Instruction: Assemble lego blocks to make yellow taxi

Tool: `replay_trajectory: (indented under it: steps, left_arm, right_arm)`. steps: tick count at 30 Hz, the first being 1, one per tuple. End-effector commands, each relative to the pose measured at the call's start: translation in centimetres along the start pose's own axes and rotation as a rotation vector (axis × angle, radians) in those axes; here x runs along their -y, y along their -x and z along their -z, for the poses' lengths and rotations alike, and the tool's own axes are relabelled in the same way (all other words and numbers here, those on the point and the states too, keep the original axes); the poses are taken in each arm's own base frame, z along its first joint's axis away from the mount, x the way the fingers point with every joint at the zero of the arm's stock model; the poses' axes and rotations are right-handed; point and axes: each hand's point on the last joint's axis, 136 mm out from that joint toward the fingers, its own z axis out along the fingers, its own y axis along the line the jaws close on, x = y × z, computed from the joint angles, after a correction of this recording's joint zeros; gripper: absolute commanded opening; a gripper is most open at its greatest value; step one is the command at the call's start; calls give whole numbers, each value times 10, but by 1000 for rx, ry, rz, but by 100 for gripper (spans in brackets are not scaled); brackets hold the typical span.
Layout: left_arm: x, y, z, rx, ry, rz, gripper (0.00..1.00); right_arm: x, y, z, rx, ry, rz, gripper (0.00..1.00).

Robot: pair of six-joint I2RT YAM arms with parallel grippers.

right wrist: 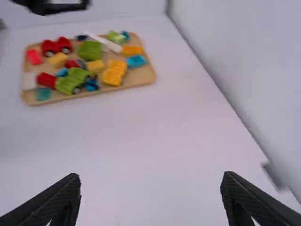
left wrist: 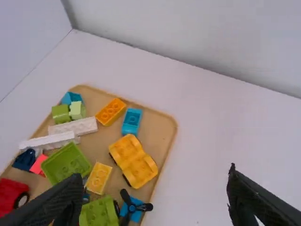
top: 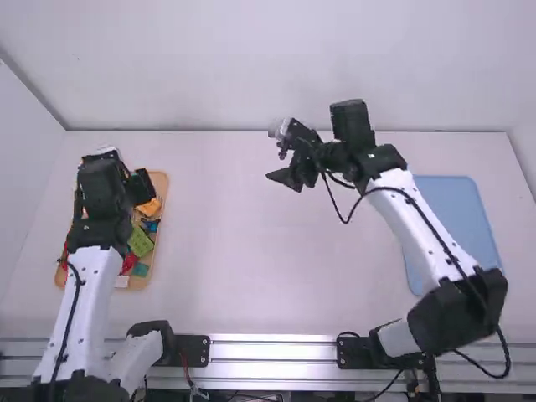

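The job has not really begun: no two blocks are put together as a taxi yet. This looks like the picking step. The blocks sit on a wooden tray [top: 160, 182] at the left side of the high view, on the white table [top: 251, 243]. A flat blue board [top: 456, 222] lies at the right side, and I think the taxi may be built there.

The yellow car piece with black wheels [left wrist: 134, 160] is on the tray, near its edge. It looks like a good bottom for the taxi. A pale yellow block [left wrist: 99, 178] is beside it, and an orange block [left wrist: 111, 111] is also close by.

The left gripper [left wrist: 150, 183] is over by the tray, in the upper left of the high view. Its fingers are wide apart and hold nothing. The right gripper [right wrist: 150, 183] hangs near the upper middle of the high view. Its fingers are wide apart too, with nothing in them.

Next, a gripper should line up with the yellow car piece, go down and squeeze its sides. It could bump the black propeller [left wrist: 126, 207] near there, so it must go gently. I can't read any words on the blocks.
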Motion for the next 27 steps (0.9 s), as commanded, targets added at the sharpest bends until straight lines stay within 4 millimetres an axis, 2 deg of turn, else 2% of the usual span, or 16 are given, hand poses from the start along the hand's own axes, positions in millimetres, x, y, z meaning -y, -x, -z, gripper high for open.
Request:
replay_trajectory:
  steps: [1, 7, 8, 13, 14, 15, 17, 19, 21, 23, 27]
  left_arm:
    - [-14, 15, -5, -1, 37, 46, 84]
    - [-41, 18, -17, -68, 88, 106, 91]
    - [-54, 18, -17, -83, 116, 131, 92]
    - [-88, 22, -15, -140, 99, 255, 97]
    - [-90, 22, -15, -144, 100, 259, 97]
    - [-105, 22, -11, -169, 134, 291, 97]
    - [-123, 22, -6, -200, 181, 324, 98]
    - [-130, 25, -3, -220, 192, 345, 99]
    - [-129, 27, -2, -239, 174, 344, 99]
    - [-115, 32, -3, -287, 104, 295, 99]
    - [-97, 26, -15, -412, 59, 248, 99]
  right_arm:
    - [-13, 27, -12, 108, 151, 83, 84]
    - [-11, 33, -45, 121, 233, 129, 91]
    - [-8, 33, -55, 108, 229, 130, 92]
    - [-4, 34, -85, 77, 225, 133, 96]
    - [-5, 34, -86, 79, 230, 136, 97]
    - [-6, 34, -89, 92, 251, 139, 97]
    - [-8, 34, -93, 100, 270, 140, 98]
    - [-8, 32, -95, 94, 271, 141, 99]
    - [-6, 30, -97, 80, 262, 137, 99]
    - [-6, 29, -98, 70, 254, 142, 99]
    - [-11, 31, -104, 64, 253, 160, 99]
